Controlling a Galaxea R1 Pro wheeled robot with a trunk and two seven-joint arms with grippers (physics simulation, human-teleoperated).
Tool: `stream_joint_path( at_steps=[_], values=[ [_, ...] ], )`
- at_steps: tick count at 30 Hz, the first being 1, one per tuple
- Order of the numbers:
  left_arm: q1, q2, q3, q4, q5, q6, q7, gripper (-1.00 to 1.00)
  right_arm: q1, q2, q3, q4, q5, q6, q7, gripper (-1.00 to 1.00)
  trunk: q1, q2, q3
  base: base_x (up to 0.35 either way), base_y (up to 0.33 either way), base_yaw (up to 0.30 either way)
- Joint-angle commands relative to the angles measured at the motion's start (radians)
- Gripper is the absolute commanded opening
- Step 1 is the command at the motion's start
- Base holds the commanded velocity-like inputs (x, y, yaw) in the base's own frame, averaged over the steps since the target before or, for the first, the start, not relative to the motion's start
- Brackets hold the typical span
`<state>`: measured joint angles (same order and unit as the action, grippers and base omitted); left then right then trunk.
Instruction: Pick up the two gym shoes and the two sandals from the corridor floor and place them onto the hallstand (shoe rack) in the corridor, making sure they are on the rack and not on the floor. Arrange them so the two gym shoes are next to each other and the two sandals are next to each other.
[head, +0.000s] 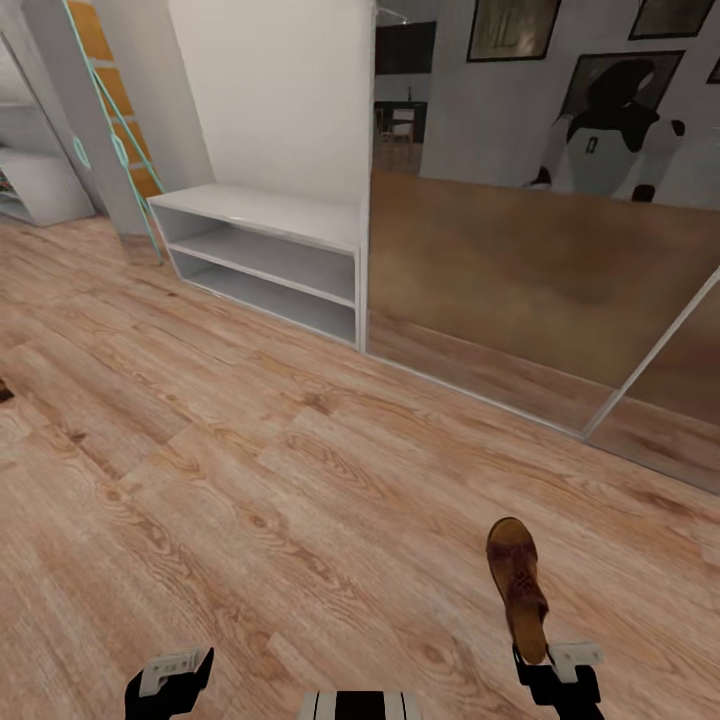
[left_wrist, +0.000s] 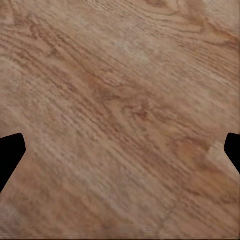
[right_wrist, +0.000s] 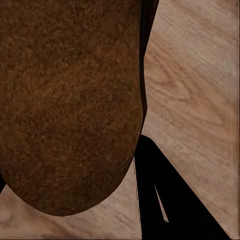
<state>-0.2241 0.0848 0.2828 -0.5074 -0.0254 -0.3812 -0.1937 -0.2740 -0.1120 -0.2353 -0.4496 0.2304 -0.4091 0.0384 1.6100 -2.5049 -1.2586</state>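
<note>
Nearest you, at the bottom of the head view, your right end effector (head: 545, 665) is closed on the heel end of one sandal (head: 517, 587), and the sandal is lifted off the corridor floor (head: 300, 470). Its long axis runs away from you, toe pointing forward toward the mirrored wall and leaning slightly left, tan-brown footbed facing up and toward the camera. In the right wrist view the same sandal (right_wrist: 70, 100) sits right against the lens, one dark finger (right_wrist: 165, 200) alongside it, with wood planks showing beyond. Your left end effector (head: 170, 680) hangs low over bare planks at the lower left; its wrist view shows both fingertips (left_wrist: 10, 155) set wide apart at the frame edges with nothing between them. Farther off, past open flooring, the hallstand (head: 270, 250) stands against the white wall, bench top and both low shelves bare. To its right runs a mirror panel (head: 540, 290) in which your own torso is reflected.
</note>
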Motion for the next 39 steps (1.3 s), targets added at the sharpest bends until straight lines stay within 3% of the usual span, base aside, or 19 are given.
stream_joint_path(
  at_steps=[1,6,16,22,26,39],
  values=[
    [0.004,-0.001,0.007,0.003,-0.002,-0.002,-0.009,1.0,0.001,0.001,-0.023,0.012,0.007,-0.005,0.005,-1.0,-0.001,0.0,0.005,0.0,0.0,0.0],
    [0.01,-0.002,0.007,0.011,-0.005,-0.002,-0.009,1.0,0.003,0.004,-0.045,0.04,0.007,-0.01,0.006,-1.0,-0.003,0.001,0.032,0.0,0.0,0.0],
    [0.011,-0.002,0.006,0.013,-0.004,-0.002,-0.009,1.0,0.004,0.01,-0.05,0.065,0.007,-0.016,0.005,-1.0,-0.007,0.004,0.087,0.0,0.0,0.0],
    [0.011,-0.002,0.007,0.013,-0.004,-0.002,-0.009,1.0,0.004,0.011,-0.05,0.12,0.007,-0.122,0.004,-1.0,-0.01,0.005,0.119,0.0,0.0,0.0],
    [0.011,-0.002,0.007,0.013,-0.004,-0.002,-0.009,1.0,0.004,0.012,-0.05,0.153,0.007,-0.173,0.002,-1.0,-0.025,0.033,0.138,0.0,0.0,0.0],
    [0.011,-0.003,0.006,0.015,-0.004,-0.002,-0.009,1.0,0.004,0.012,-0.052,0.163,0.007,-0.188,0.0,-1.0,-0.075,0.124,0.193,0.0,0.0,0.0]
  ],
)
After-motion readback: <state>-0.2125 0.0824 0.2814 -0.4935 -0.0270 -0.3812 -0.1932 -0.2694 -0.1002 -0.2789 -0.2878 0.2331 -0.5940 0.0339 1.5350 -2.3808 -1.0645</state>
